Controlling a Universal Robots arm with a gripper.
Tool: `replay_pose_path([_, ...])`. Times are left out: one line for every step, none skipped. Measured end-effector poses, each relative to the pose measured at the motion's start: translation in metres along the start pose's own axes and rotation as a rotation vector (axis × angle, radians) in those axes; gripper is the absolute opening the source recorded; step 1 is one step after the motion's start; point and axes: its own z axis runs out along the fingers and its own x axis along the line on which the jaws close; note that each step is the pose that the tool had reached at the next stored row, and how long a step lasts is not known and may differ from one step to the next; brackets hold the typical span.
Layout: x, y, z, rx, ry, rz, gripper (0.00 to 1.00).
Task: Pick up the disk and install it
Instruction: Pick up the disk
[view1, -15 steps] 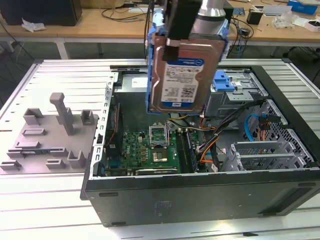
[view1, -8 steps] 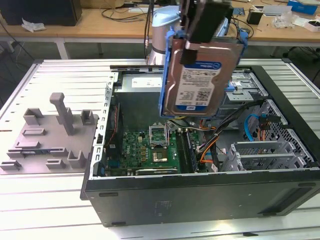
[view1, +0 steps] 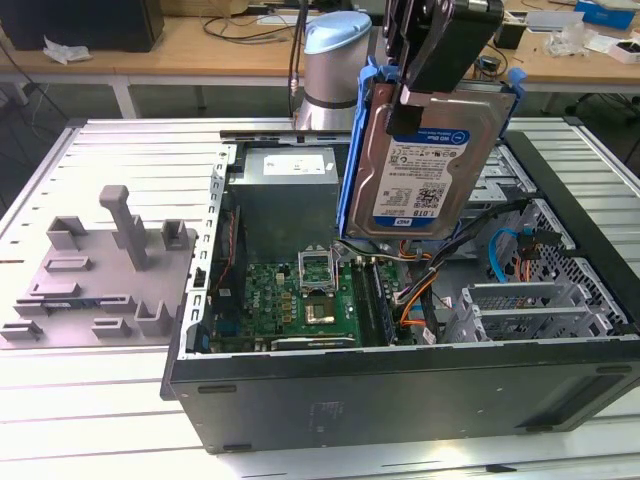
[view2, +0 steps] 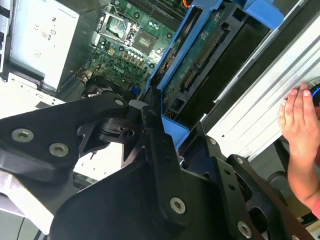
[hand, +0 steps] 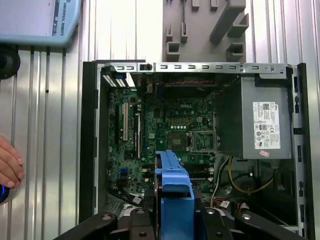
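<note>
Grey plastic fixture (view1: 100, 265) lies at the exterior view's left, well apart from the work. Centre: open case (view1: 400, 400) with board (view1: 300, 300) exposed. Above its right half, the gripper (view1: 410, 92) is clamped on the disk (view1: 425, 180), which hangs on edge, clear of the case. Judgement: grip firmly, square the blue carrier to the bay (view1: 520, 310) at the right, and avoid the cables (view1: 418, 300) beneath. Count: one fixture, one case, one gripper, one disk, one person's hand (hand: 7, 167) beside the case
</note>
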Motion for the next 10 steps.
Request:
replay_pose_path([0.0, 0.0, 0.0, 0.0, 0.0, 0.0, 0.37])
replay_pose_path([0.0, -0.0001, 0.0, 0.0, -0.0001, 0.0, 0.37])
replay_pose_path([0.0, -0.0001, 0.0, 0.0, -0.0001, 0.0, 0.37])
replay_pose_path([0.0, -0.0001, 0.0, 0.0, -0.0001, 0.0, 0.37])
replay_pose_path([0.0, -0.0002, 0.0, 0.0001, 0.0, 0.0, 0.37])
replay_pose_path([0.0, -0.0002, 0.0, 0.0, 0.0, 0.0, 0.37])
replay_pose_path([0.0, -0.0002, 0.0, 0.0, -0.0001, 0.0, 0.37])
replay_pose_path([0.0, -0.0002, 0.0, 0.0, -0.0001, 0.0, 0.37])
replay_pose_path([0.0, -0.0002, 0.0, 0.0001, 0.0, 0.0, 0.37])
replay_pose_path([0.0, -0.0003, 0.0, 0.0, -0.0001, 0.0, 0.37])
